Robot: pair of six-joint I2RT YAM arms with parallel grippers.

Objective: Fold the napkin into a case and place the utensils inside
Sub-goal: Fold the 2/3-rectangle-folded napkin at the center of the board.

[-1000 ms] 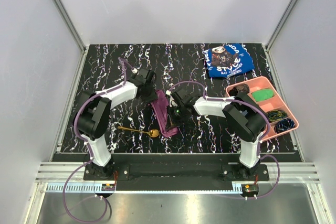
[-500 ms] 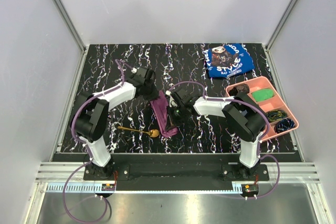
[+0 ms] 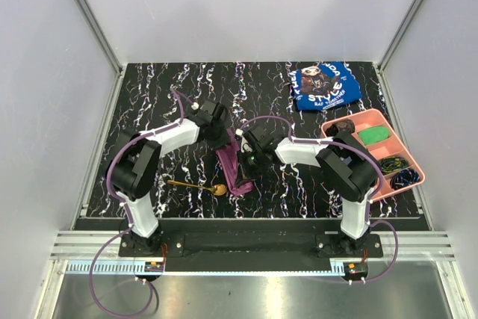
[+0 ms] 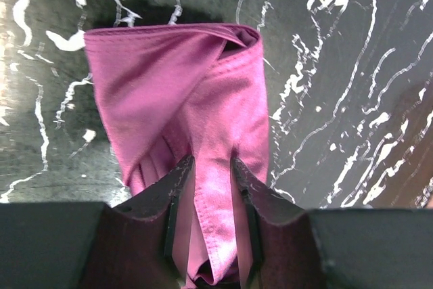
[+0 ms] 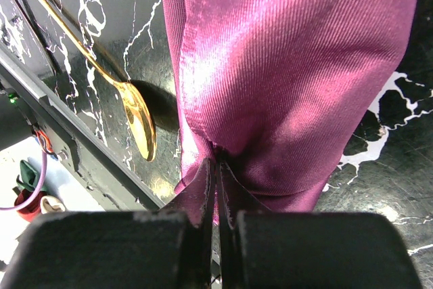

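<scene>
Over the last second the left tool (image 3: 218, 126) has shifted a little to the right, onto the far end of the plum-purple, slightly shiny cloth napkin (image 3: 230, 166); the right tool (image 3: 249, 160) and the cloth have stayed put. The napkin lies as a narrow folded strip mid-way across the black, white-veined counter (image 3: 149, 95), between the two tools; I judge the folding is nearly done, with the left arm settling the far end rather than starting a fresh fold. The small gold metal spoon (image 3: 196, 185) lies just left of the strip's near end, outside it, so loading is not yet begun.

The overhead view hides both sets of jaws. The left wrist view shows that tool's jaws part-way apart with a raised ridge of cloth between them; whether they press it or merely straddle it I cannot tell. It also shows the far end folded over, with a small gap at one corner. The right wrist view shows that tool's jaws together, pinching a pucker of the napkin; the spoon's bowl sits near the cloth's edge, apparently apart from it.
</scene>
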